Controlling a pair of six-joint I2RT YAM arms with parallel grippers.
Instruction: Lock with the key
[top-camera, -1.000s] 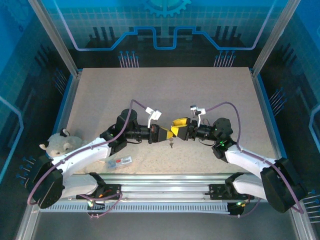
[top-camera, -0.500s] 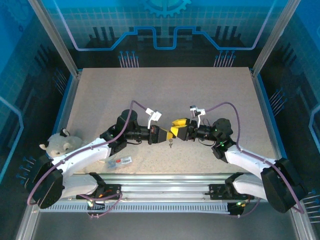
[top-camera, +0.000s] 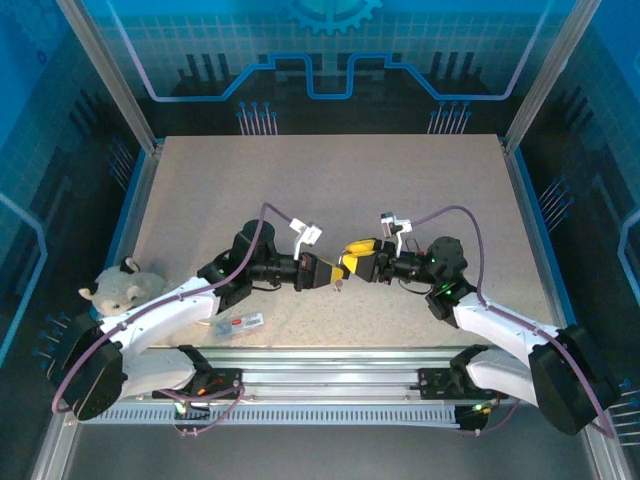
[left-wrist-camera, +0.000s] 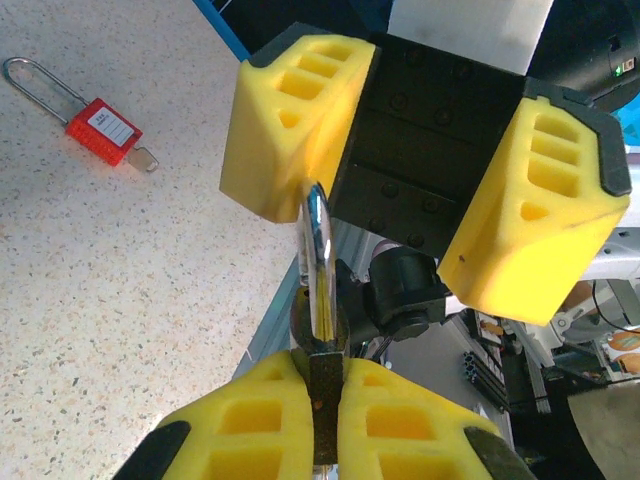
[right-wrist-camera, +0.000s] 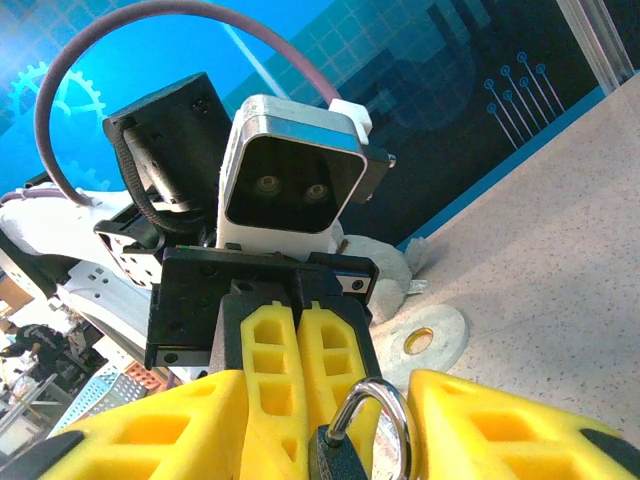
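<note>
While the yellow fingers (left-wrist-camera: 250, 430) of your left gripper (top-camera: 328, 270) pinch the dark padlock with the silver shackle (left-wrist-camera: 318, 262) above the tabletop, your right gripper (top-camera: 350, 262) has its fingers spread, flanking that shackle.

On the padlock (left-wrist-camera: 316, 250), a smooth, shiny metal loop and a dark, dull body are seen. The yellow fingers (left-wrist-camera: 300, 120) look matt and soft. The table (top-camera: 300, 180) is speckled and grainy. A fluffy cloth toy (top-camera: 120, 290) is seen by its near left corner.
</note>
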